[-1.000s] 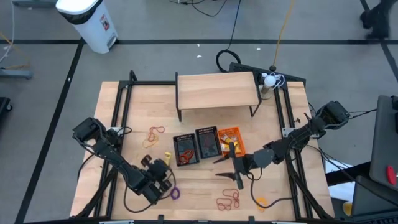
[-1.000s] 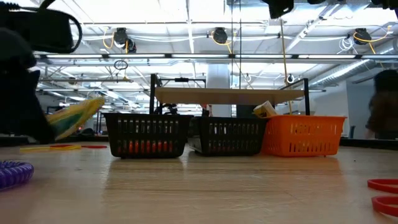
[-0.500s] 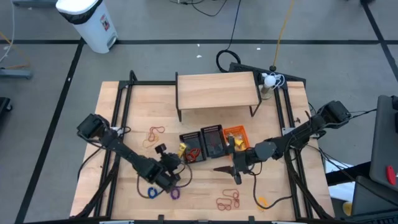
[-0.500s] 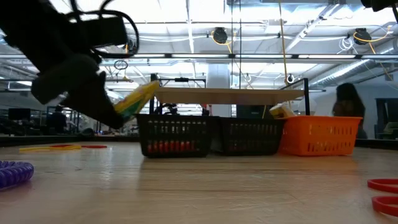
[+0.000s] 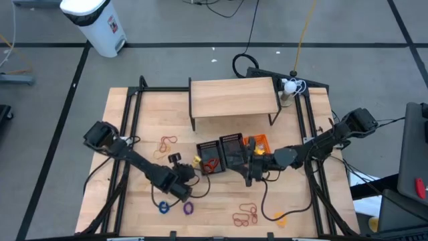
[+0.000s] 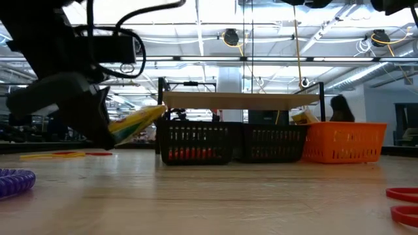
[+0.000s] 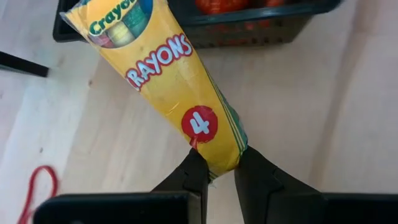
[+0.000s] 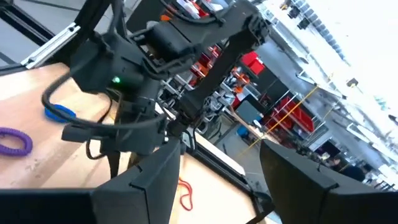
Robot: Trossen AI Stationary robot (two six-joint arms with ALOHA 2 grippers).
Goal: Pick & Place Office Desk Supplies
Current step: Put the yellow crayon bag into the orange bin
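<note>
Left wrist view: the left gripper is pinching only the bottom corner of a yellow crayon pack, holding it just short of the black basket of red items. Gripped so thinly, the pack could be slipping or catching the basket's rim. The right gripper, jaws wide and empty, is held level, well above the same basket row.

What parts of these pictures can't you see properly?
- Crayon pack: its far end is cut off by the edge of the left wrist view.
- Left basket: the low view shows only red blurs through its mesh.
- Middle basket: the right arm covers part of it in the high view.
- Red loops: the low view's edge cuts them off.
- Right gripper: only dark fingers show; nothing is between them.
</note>
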